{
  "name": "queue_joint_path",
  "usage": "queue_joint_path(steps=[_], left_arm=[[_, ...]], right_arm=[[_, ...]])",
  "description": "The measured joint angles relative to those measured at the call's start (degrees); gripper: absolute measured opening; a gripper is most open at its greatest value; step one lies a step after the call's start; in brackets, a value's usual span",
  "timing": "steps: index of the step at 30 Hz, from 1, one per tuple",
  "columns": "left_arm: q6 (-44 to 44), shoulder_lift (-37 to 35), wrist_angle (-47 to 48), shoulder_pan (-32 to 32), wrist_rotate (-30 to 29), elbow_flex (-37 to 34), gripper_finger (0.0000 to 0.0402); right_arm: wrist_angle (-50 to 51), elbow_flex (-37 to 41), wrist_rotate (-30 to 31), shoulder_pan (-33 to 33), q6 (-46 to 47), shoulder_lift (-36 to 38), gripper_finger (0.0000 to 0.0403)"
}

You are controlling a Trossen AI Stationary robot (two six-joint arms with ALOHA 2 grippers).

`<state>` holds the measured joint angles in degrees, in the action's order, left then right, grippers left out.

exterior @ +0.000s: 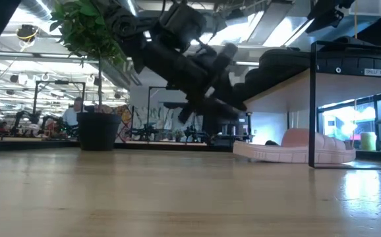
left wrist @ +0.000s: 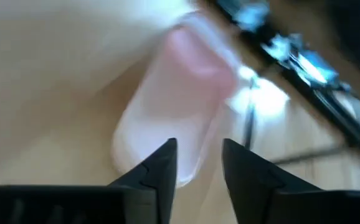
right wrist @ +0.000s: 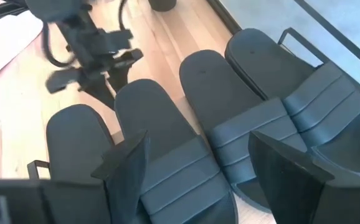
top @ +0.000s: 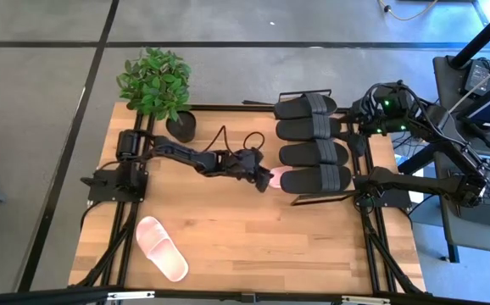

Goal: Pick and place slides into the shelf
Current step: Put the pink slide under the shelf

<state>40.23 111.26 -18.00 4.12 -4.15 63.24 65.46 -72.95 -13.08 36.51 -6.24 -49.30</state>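
Four black slides (top: pixel 313 142) lie side by side on the shelf (top: pixel 317 200), filling its top; the right wrist view shows them (right wrist: pixel 167 137) from above. One pink slide (exterior: pixel 296 149) lies flat on the table under the shelf board (exterior: pixel 289 82), its end poking out in the high view (top: pixel 277 179). The other pink slide (top: pixel 162 247) lies on the table near its near left corner. My left gripper (top: pixel 262 175) hangs open above the table just left of the shelf, behind the pink slide (left wrist: pixel 174 106). My right gripper (right wrist: pixel 208 168) hovers open over the black slides.
A potted plant (top: pixel 156 85) stands at the table's far left, with a black cable (top: pixel 226 135) looping beside the left arm. The shelf's thin black leg (exterior: pixel 312 105) stands by the pink slide. Bare wood (top: pixel 253 246) spreads across the table's near half.
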Motion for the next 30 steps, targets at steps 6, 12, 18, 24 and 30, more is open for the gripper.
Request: queue_joint_path(steps=[6,12,18,24,30], left_arm=[[-30.94,-1.96,3.22,-0.54,5.36,0.02,0.0118],[-33.39,-1.9,10.45,0.07,1.71,0.02,0.0118],[-36.31,-1.82,10.64,0.05,-1.74,-0.02,0.0118],[-38.09,-1.29,10.29,0.04,-2.47,-0.04,0.0118],[-39.44,0.03,7.57,-0.29,-2.77,-0.06,0.0118]], right_arm=[[0.3,0.0,0.0,0.0,-0.02,0.0,0.0275],[0.28,0.0,0.0,0.0,0.07,0.0,0.0275],[-0.2,0.0,0.02,0.0,0.11,-0.02,0.0275],[-1.32,0.0,0.0,0.0,0.13,-0.02,0.0275],[-1.51,0.0,0.07,0.0,0.14,-0.02,0.0275]])
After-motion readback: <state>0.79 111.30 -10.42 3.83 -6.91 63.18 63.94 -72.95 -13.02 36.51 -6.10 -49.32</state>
